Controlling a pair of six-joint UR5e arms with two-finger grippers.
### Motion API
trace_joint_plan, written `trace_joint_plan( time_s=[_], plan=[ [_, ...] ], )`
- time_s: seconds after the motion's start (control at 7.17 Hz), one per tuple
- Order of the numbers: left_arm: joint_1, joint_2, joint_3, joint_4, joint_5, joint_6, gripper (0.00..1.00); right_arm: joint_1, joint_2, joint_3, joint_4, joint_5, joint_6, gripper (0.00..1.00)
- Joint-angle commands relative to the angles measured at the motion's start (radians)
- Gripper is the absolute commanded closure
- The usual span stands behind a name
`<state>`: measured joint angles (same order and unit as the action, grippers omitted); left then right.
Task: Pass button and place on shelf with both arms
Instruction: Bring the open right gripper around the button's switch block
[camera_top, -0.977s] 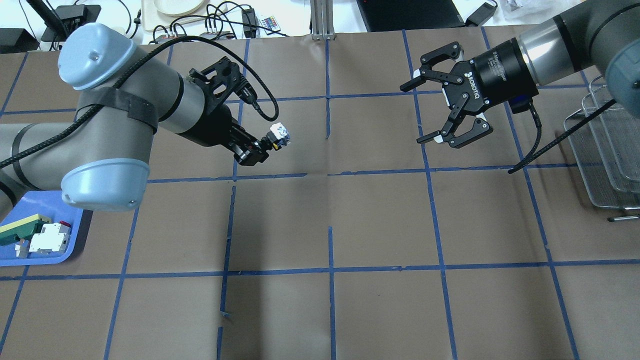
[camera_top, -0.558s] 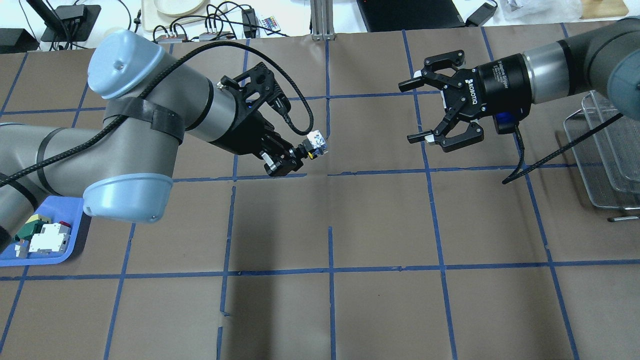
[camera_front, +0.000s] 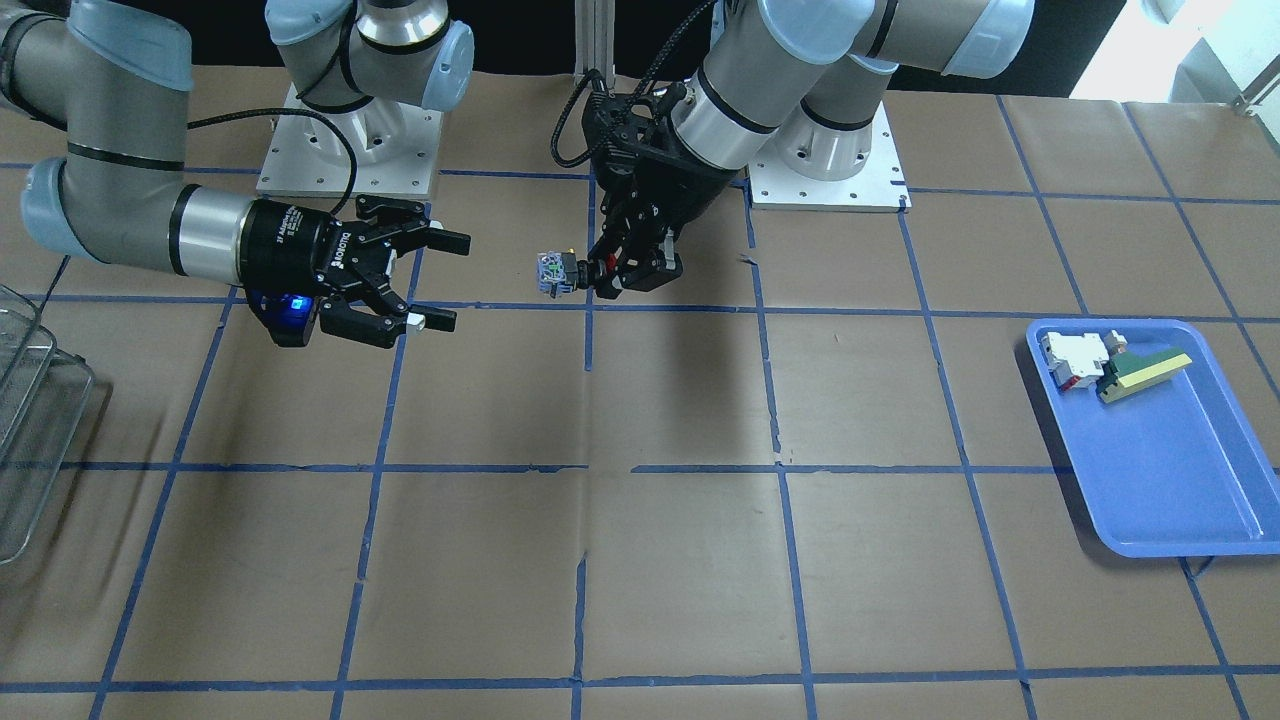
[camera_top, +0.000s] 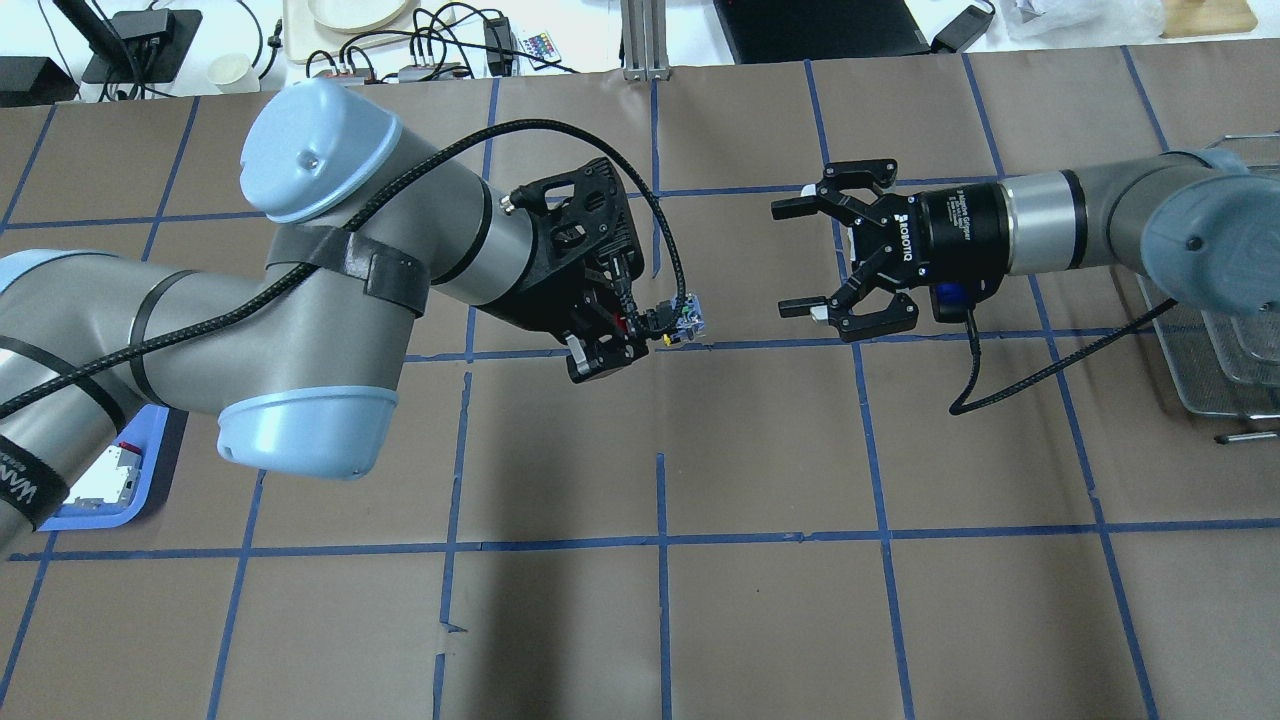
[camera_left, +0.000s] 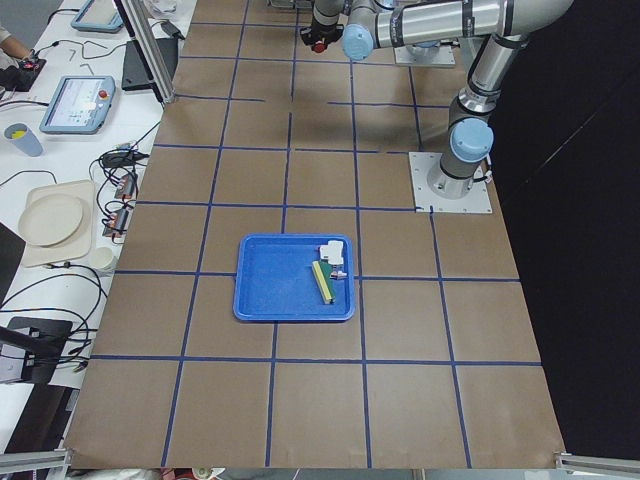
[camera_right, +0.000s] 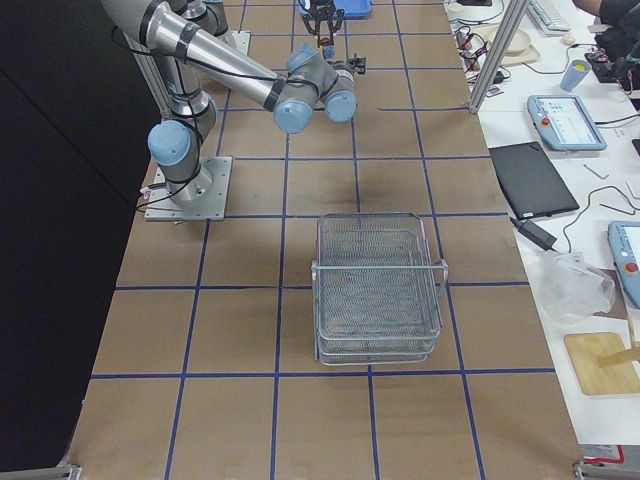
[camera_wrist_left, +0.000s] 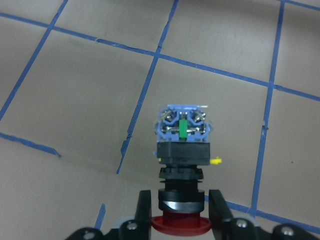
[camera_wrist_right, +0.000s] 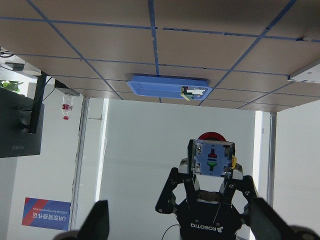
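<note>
Overhead exterior view: my left fingers (camera_top: 603, 358) are clamped on the button (camera_top: 686, 322) and hold it in the air above the middle of the counter (camera_top: 760, 620). I grip it at the red cap end. Its black body and blue terminal block stick out past my fingertips, pointing toward my right fingers (camera_top: 800, 305). Those are spread wide and hold nothing, and the gap between them faces the button. The button is near my right fingertips but apart from them, with bare counter showing between.

From the left wrist-mounted view, one finger (camera_wrist_left: 144, 210) sits on each side of the red cap. The terminal block is at the end farthest from my fingers. It has a green piece at its centre, and a small yellow tab juts from the side of the black body.

The right wrist-mounted view looks straight at the terminal block's face, with the red cap showing behind it. My right fingers are blurred at the bottom corners of that view.

The wire-mesh shelf (camera_right: 380, 290) stands on the counter well behind my right fingers, at that arm's end. Well behind my left fingers lies a blue tray (camera_front: 1150, 480). In one corner of it, a white-and-red switch block (camera_front: 1072, 358) sits just beside a green-and-yellow wedge piece (camera_front: 1140, 372).
</note>
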<state>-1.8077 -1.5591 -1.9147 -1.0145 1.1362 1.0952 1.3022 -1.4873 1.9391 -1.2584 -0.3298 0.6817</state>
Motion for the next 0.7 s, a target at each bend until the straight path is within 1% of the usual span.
trace_joint_plan(
  time_s=[0.0, 0.28, 0.42, 0.56],
  plan=[
    [-0.03, -0.006, 0.0, 0.008, -0.001, 0.026, 0.78, 0.015, 0.002, 0.009, 0.011, 0.003, 0.015, 0.0],
    [-0.039, -0.006, 0.0, 0.019, -0.003, 0.014, 0.78, 0.035, 0.001, 0.008, 0.086, -0.005, 0.009, 0.0],
    [-0.041, -0.003, 0.002, 0.02, -0.006, 0.02, 0.78, 0.037, 0.001, 0.014, 0.111, -0.006, -0.004, 0.0],
    [-0.041, 0.002, 0.0, 0.024, -0.007, 0.018, 0.78, 0.037, -0.001, 0.033, 0.111, -0.005, -0.008, 0.0]
  ],
)
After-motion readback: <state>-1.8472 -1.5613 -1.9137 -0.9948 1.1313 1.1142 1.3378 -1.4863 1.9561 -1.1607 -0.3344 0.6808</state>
